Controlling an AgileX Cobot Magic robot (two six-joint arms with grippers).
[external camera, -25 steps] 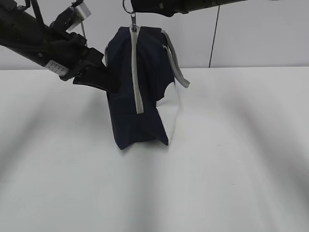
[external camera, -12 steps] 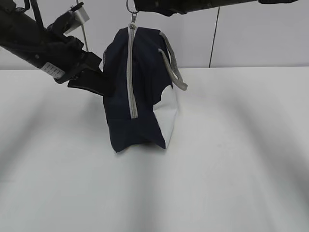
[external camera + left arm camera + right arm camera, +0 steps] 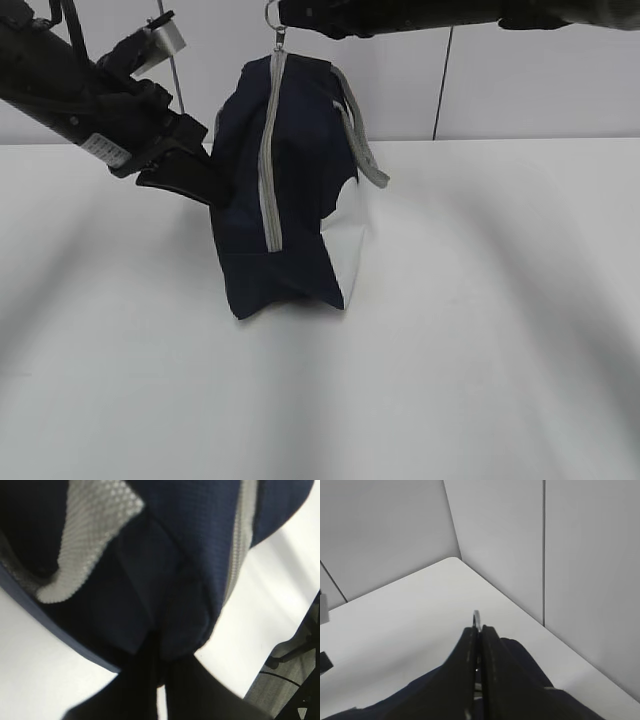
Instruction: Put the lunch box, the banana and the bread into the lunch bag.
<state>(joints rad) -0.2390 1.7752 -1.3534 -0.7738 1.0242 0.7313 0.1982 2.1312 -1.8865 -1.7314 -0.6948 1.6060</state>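
Note:
The navy lunch bag (image 3: 290,200) stands upright on the white table, with its grey zipper (image 3: 268,170) running down the side that faces me. My right gripper (image 3: 287,14) reaches in from the top right and is shut on the zipper's ring pull (image 3: 476,617), right above the bag. My left gripper (image 3: 215,190) is shut on a fold of the bag's navy fabric (image 3: 175,555) at its left side. In the left wrist view that gripper (image 3: 160,675) pinches the cloth below a grey handle (image 3: 85,535). The lunch box, the banana and the bread are out of view.
The white table (image 3: 480,350) stretches out around the bag. A grey wall with a vertical seam (image 3: 438,90) stands behind it. A grey handle (image 3: 360,140) hangs down the bag's right side above its white panel (image 3: 345,250).
The bag's lower part has shifted slightly left with my left gripper. The right gripper still holds the ring pull at the top.

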